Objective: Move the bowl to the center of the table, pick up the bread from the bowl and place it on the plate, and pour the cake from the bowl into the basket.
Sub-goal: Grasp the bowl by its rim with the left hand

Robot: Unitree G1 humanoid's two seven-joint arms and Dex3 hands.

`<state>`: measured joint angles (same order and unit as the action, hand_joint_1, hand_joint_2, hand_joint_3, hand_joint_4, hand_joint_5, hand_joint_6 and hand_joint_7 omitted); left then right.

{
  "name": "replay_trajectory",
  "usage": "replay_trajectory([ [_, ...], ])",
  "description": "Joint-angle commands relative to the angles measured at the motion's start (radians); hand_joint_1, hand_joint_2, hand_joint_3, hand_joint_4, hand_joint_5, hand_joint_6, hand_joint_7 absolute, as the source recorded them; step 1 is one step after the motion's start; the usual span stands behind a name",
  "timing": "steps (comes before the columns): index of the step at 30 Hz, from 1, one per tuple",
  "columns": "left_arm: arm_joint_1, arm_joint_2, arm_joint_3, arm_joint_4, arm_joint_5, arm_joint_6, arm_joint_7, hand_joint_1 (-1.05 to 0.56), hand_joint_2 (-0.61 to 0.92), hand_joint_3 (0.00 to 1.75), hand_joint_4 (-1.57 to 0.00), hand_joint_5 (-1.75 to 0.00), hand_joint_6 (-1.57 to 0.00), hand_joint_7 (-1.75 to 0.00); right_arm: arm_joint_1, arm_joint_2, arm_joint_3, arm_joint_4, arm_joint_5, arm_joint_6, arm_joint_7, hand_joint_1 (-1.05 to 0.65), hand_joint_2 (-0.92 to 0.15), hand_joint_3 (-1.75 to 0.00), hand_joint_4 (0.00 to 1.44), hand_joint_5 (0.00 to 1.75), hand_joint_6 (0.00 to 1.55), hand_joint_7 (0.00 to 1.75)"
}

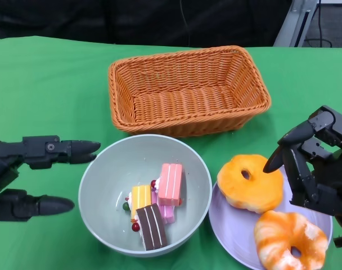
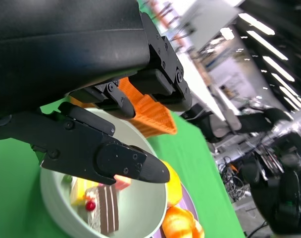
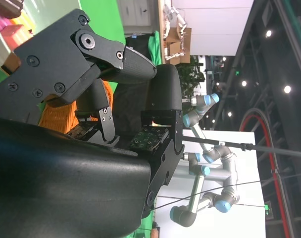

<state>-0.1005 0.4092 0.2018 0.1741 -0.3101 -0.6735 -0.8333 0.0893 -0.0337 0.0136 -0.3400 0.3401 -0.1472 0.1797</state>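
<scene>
A pale green bowl (image 1: pixel 103 185) sits at the table's near middle and holds several cake slices (image 1: pixel 170 184), pink, yellow and brown. To its right a lilac plate (image 1: pixel 227 225) carries two orange bread rings (image 1: pixel 250 183). A wicker basket (image 1: pixel 188 90) stands empty behind the bowl. My left hand (image 1: pixel 30 177) is open just left of the bowl, its fingers pointing at the rim without touching. My right hand (image 1: pixel 314 163) is shut above the plate's right side, holding nothing. In the left wrist view the bowl (image 2: pixel 150 198), cake slices (image 2: pixel 106 208) and basket (image 2: pixel 150 111) show past my fingers (image 2: pixel 125 163).
Green cloth (image 1: pixel 47 90) covers the table, with bare cloth on the left and far side. A dark backdrop runs behind the far edge. The right wrist view shows mainly my own right hand (image 3: pixel 106 89) and robot arms (image 3: pixel 210 158) in the background.
</scene>
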Motion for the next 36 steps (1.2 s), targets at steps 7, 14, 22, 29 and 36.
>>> replay_trajectory([
  [7, -0.058, 0.081, -0.034, 0.110, 0.105, -0.478, 0.001, -0.85, 0.92, 0.10, -0.56, -0.04, -0.57, -0.01, -0.008, 0.012, -0.022, -0.006, 0.010, 0.009, 0.005, -0.28, -0.45, -1.11, 0.77, 1.53, 0.68, 1.29],
  [14, -0.161, 0.102, -0.134, 0.330, 0.225, -0.828, 0.072, -0.62, 0.81, 0.00, -0.83, -0.08, -0.80, -0.04, -0.008, 0.025, -0.025, -0.011, 0.019, 0.025, -0.006, -0.26, -0.45, -1.12, 0.76, 1.53, 0.68, 1.27],
  [22, -0.208, 0.089, -0.161, 0.406, 0.379, -0.930, 0.180, -0.57, 0.85, 0.01, -0.96, -0.08, -0.95, -0.05, -0.003, 0.032, -0.022, -0.024, 0.000, 0.028, -0.008, -0.25, -0.48, -1.07, 0.75, 1.54, 0.68, 1.28],
  [29, -0.187, 0.065, -0.111, 0.310, 0.564, -0.864, 0.247, -0.54, 0.88, 0.01, -1.02, -0.08, -0.98, -0.03, 0.005, 0.035, -0.015, -0.039, -0.003, 0.031, -0.008, -0.28, -0.48, -1.05, 0.75, 1.55, 0.67, 1.29],
  [36, -0.170, 0.075, -0.106, 0.200, 0.755, -0.759, 0.304, -0.54, 0.89, 0.01, -1.04, -0.06, -0.98, -0.01, 0.008, 0.048, -0.006, -0.052, -0.011, 0.028, -0.021, -0.30, -0.44, -1.10, 0.76, 1.54, 0.68, 1.29],
])
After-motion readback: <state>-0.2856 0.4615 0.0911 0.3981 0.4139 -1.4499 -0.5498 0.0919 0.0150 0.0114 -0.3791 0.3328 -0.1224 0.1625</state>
